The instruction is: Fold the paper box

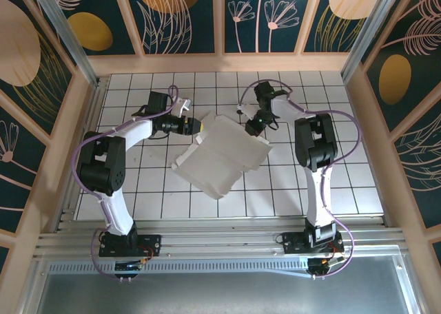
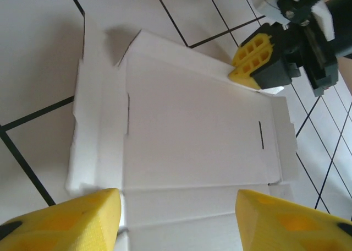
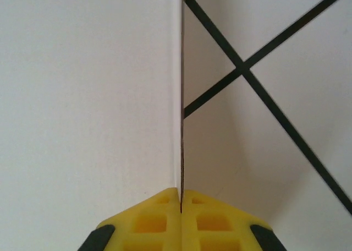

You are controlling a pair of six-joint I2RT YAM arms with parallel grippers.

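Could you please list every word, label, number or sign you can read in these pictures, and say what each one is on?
None: there is no readable text. The paper box is plain white, the tiled table carries only black grid lines, and the wall panels show only drawings of flowers, leaves and large round shapes.

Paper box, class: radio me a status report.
Right gripper shut on paper box edge. Left gripper open at opposite side. Box unfolded. Nothing blocking.
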